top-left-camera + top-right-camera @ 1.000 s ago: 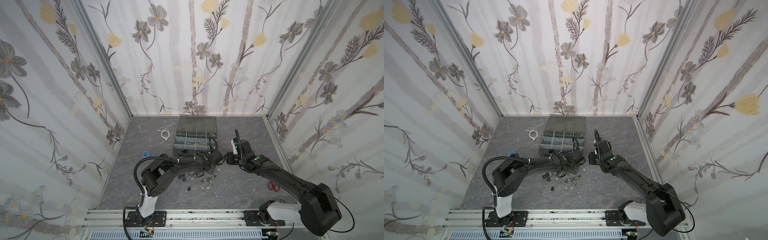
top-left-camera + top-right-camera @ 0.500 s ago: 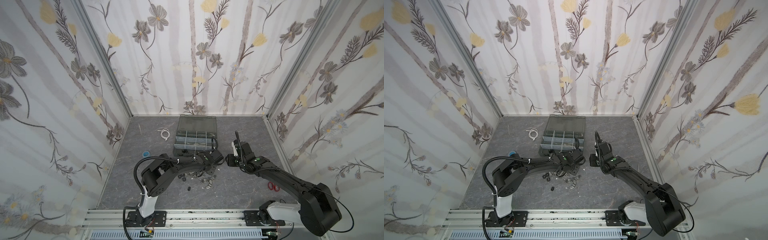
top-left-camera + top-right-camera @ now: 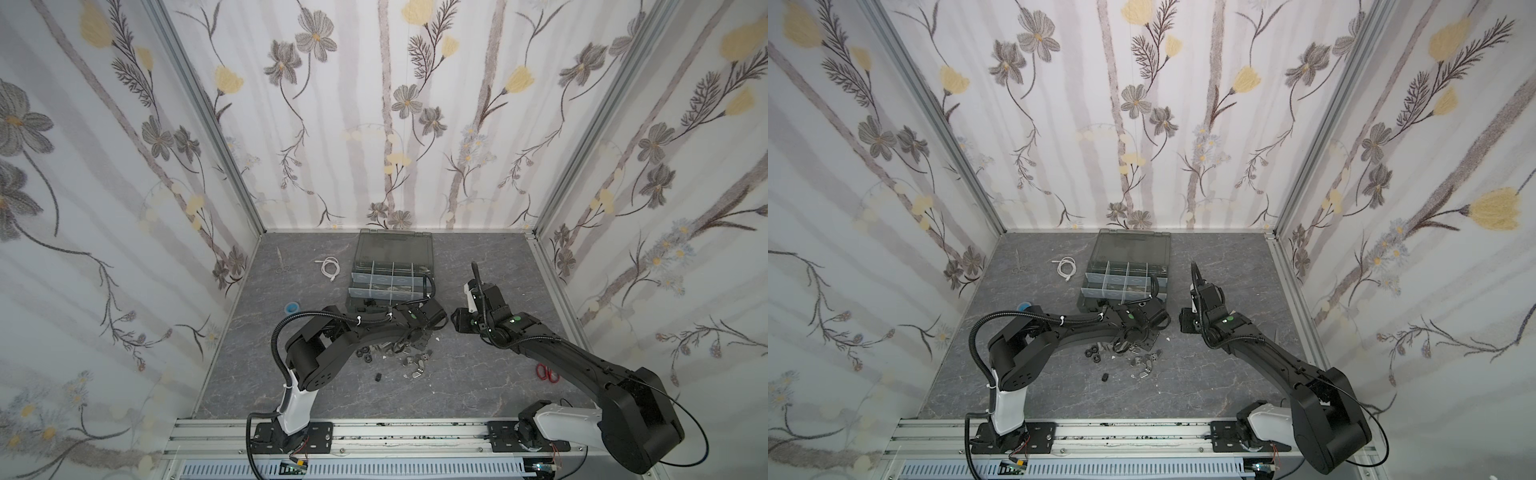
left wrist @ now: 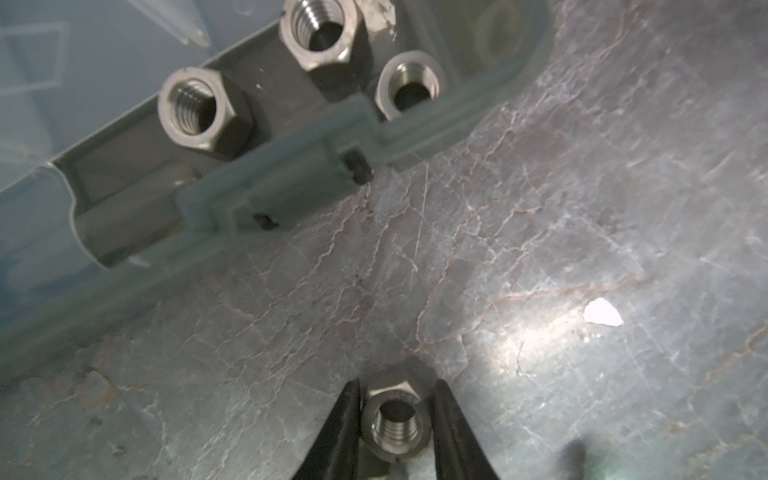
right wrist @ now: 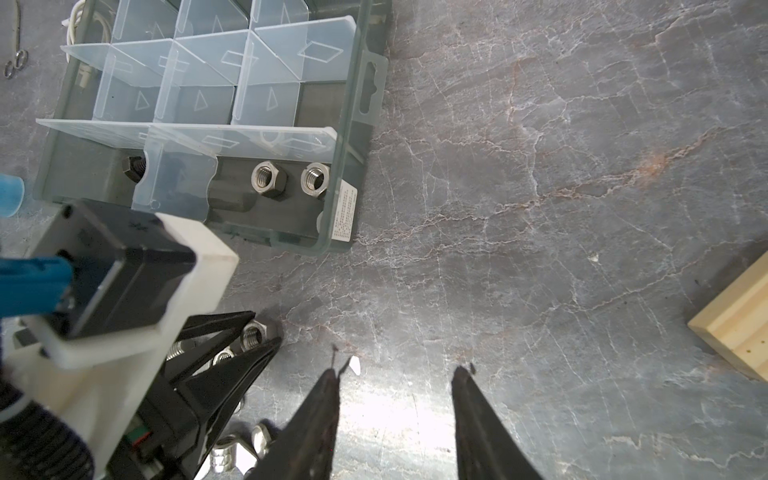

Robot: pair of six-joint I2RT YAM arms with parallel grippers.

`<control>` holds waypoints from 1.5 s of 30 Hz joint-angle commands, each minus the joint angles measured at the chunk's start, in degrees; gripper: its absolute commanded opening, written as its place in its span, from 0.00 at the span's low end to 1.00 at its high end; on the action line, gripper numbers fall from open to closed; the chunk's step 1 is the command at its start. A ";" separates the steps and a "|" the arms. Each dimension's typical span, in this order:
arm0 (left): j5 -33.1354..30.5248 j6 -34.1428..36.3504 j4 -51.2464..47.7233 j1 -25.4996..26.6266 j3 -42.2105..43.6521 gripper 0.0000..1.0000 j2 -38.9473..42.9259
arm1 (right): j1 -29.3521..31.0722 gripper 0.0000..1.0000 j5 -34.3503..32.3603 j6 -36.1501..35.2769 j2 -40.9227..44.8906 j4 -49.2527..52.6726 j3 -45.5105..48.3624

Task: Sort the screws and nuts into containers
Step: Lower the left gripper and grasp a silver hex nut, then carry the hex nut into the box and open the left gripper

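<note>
My left gripper (image 4: 395,390) is shut on a silver hex nut (image 4: 395,428), one finger against each side, low over the table just in front of the case. The right wrist view shows the same held nut (image 5: 252,334). The organizer case (image 3: 390,278) lies open at the back. Its near corner container holds silver nuts (image 4: 195,110) (image 4: 322,33) (image 4: 409,85), and the neighbouring one a black nut (image 5: 134,166). A loose pile of nuts and screws (image 3: 399,353) lies under the left arm, with one threaded screw shank (image 5: 176,348) showing. My right gripper (image 5: 397,370) stands open and empty beside the left one.
A white cable (image 3: 330,266) and thin metal scissors (image 3: 282,262) lie at the back left, and a blue cap (image 3: 291,308) left of the case. Red scissors (image 3: 546,372) lie by the right arm. A pale wooden block (image 5: 735,316) and a white chip (image 4: 602,312) are on the table.
Both arms stay almost where they were. The left gripper's jaws have drawn in onto the silver nut.
</note>
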State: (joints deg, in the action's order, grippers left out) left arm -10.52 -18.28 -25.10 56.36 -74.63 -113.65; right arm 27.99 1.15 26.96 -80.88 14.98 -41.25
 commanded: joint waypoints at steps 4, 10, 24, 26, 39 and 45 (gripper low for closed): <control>-1.34 -1.09 -0.21 -0.40 -0.65 0.23 0.05 | -0.32 0.45 -0.36 0.71 0.70 -1.88 0.51; -0.73 -2.54 -0.12 -1.35 -2.58 0.22 4.42 | -0.79 0.45 -0.33 0.79 1.34 -1.80 0.74; 0.18 -4.01 -0.05 -7.23 -12.06 0.23 3.84 | -2.24 0.45 0.70 -0.66 1.77 -1.84 1.71; -0.26 -4.04 -0.09 -7.39 -12.46 0.23 3.09 | -2.56 0.45 1.24 -0.76 1.95 -2.13 2.22; -2.22 -7.84 0.05 -8.06 -12.89 0.48 1.66 | -3.89 0.45 5.27 -2.26 -1.30 -3.65 0.76; -2.71 -8.08 0.11 -8.19 -13.04 0.57 2.40 | -3.97 0.45 4.55 -1.79 0.44 -3.08 0.47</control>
State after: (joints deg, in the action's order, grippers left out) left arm -11.97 -25.50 -25.26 48.27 -87.29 -111.81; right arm 24.08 5.65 25.39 -81.21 13.13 -40.18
